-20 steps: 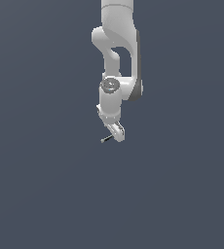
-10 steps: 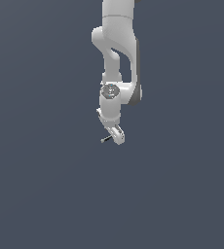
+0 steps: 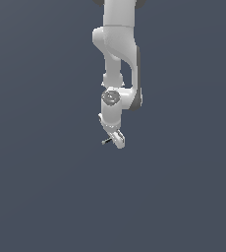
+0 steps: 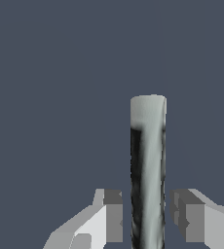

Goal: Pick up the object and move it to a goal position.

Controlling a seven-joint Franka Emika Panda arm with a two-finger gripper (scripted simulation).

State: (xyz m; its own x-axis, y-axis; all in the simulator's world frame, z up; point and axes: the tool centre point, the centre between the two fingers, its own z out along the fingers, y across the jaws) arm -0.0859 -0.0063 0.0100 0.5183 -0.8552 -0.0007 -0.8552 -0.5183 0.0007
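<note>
The object is a tiny thin black stick with a paler grey end. In the exterior view it pokes out toward the exterior view's left from the white gripper, which hangs under the white arm. In the wrist view the object is a dark rod with a pale grey tip, standing between the two fingers. The gripper is open around the rod, with the fingers close on both sides. The rod's near end is hidden below the frame edge.
The background is a plain dark grey-blue surface in both views. The white arm comes down from the top of the exterior view. No other objects or goal marker show.
The arm's wrist joint has moved slightly lower in the exterior view, and the gripper and the stick have stayed at about the same place. There is no grip on the stick yet.
</note>
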